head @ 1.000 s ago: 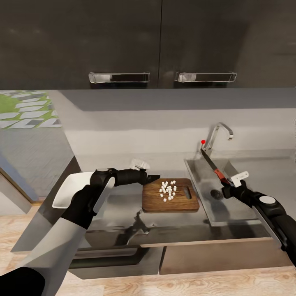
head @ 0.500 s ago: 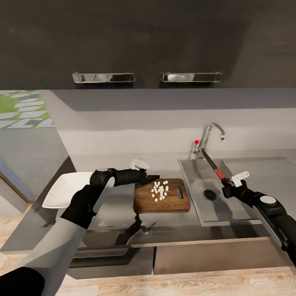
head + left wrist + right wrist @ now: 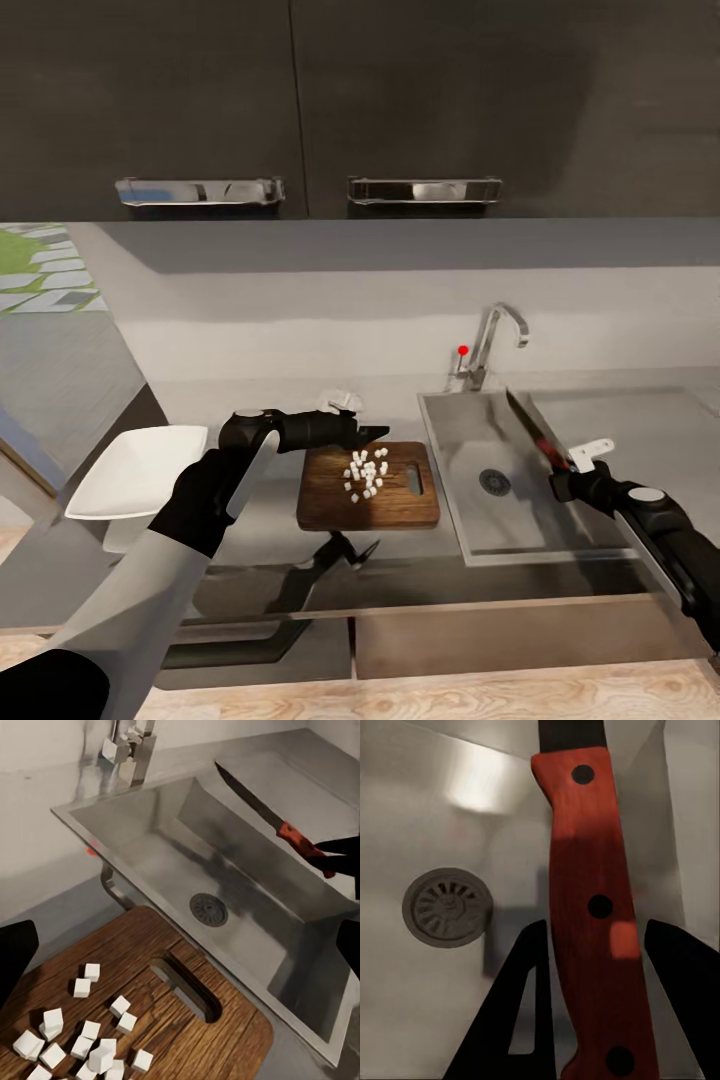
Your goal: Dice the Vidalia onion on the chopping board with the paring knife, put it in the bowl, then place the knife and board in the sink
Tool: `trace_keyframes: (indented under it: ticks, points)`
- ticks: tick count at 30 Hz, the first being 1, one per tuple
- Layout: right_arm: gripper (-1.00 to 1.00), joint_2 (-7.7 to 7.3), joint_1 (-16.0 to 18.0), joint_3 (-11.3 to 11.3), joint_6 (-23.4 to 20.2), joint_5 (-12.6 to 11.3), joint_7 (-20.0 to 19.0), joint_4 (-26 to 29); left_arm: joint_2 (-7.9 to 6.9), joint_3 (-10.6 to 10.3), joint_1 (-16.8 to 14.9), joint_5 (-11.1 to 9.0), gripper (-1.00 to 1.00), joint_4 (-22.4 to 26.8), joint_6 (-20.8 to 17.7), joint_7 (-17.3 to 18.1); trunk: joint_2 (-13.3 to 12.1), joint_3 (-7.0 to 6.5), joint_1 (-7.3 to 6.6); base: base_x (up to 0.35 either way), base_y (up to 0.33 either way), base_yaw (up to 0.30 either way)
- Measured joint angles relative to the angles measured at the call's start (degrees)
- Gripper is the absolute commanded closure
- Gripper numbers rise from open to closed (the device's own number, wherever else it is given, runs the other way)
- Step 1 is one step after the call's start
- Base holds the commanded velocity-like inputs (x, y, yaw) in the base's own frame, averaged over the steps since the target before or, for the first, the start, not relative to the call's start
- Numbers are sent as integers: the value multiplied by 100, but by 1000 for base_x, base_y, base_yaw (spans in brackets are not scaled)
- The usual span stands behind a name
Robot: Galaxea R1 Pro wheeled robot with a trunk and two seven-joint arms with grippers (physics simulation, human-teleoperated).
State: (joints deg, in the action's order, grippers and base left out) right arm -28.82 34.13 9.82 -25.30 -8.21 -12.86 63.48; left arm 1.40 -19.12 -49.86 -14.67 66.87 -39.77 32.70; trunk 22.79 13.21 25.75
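Over sink [image 3: 470,480] right tool [image 3: 562,478] grips paring knife [image 3: 533,435]; left tool [image 3: 375,432], opening unclear, at chopping board [image 3: 368,490] edge

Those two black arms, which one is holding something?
The right tool holds the knife by its red handle over the sink. The left tool, by the board, grips nothing that I can see.

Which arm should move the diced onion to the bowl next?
Left, probably. The left gripper hangs at the chopping board's edge beside the diced onion, with the bowl on its side. The right gripper holds the paring knife over the sink.
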Motion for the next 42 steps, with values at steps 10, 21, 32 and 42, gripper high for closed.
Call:
trace_keyframes:
  ticks: [10, 21, 32, 42]
  points:
    - [100, 419, 1, 54, -58, 5, 440, -441, 0, 3, 0, 0, -100, 0, 0, 0, 0, 0, 0, 0, -1, 0]
    - [100, 503, 9, 425, -2, 24, 492, -440, -4, 10, 1, 0, -100, 0, 0, 0, 0, 0, 0, 0, 0, 0]
    - [100, 505, 9, 445, 8, 25, 490, -433, -4, 10, 1, 1, -100, 0, 0, 0, 0, 19, 0, 0, 0, 0]
    - [100, 506, 9, 445, 10, 25, 490, -431, -4, 11, -1, 1, -100, 0, 0, 0, 0, 110, 0, 0, 0, 0]
